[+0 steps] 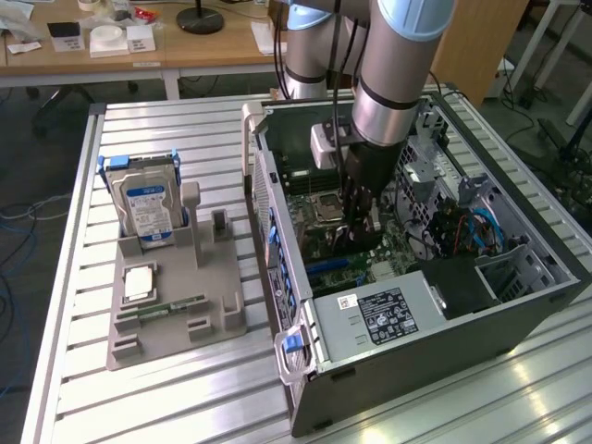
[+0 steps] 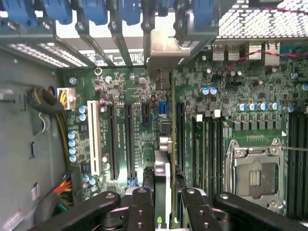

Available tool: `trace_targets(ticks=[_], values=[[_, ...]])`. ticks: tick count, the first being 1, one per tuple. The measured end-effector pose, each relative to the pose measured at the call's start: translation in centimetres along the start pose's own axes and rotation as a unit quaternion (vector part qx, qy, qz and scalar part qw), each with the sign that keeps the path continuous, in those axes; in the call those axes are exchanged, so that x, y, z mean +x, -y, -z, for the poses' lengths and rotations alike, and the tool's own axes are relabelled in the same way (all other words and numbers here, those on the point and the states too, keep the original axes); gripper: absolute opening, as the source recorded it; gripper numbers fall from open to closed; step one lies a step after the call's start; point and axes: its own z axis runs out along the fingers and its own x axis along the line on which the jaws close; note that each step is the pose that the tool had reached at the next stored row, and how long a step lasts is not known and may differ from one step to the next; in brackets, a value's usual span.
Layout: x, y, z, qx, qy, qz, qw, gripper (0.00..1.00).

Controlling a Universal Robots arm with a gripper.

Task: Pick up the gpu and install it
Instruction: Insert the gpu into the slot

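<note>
End effector (image 2: 162, 204) was down inside the open computer case (image 1: 435, 324), fingers (image 2: 140, 211) clamped narrow on the gpu (image 2: 162, 178), held edge-on and upright above the motherboard (image 2: 130, 96) among the expansion slots. On the worktop (image 1: 83, 388) at the exterior view's left, a grey holder (image 1: 176, 310) carried a hard drive (image 1: 148, 208).

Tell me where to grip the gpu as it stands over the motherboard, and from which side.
Pinch its free long edge across both flat faces, coming in through the case's open side. The gpu stands edge-on to the motherboard, metal bracket toward the rear slots, so only that edge is reachable; the gripper clamps it there.
</note>
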Motion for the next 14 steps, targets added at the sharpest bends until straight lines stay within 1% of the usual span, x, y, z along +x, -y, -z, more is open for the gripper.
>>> trace_targets(ticks=[4,7,14], values=[[0.02,-0.07,-0.32,0.0000,0.0000,0.000,1.0000,0.27],[0.12,-0.12,-0.35,0.0000,0.0000,0.000,1.0000,0.27],[0.17,-0.66,-0.53,0.0000,0.0000,0.000,1.0000,0.27]])
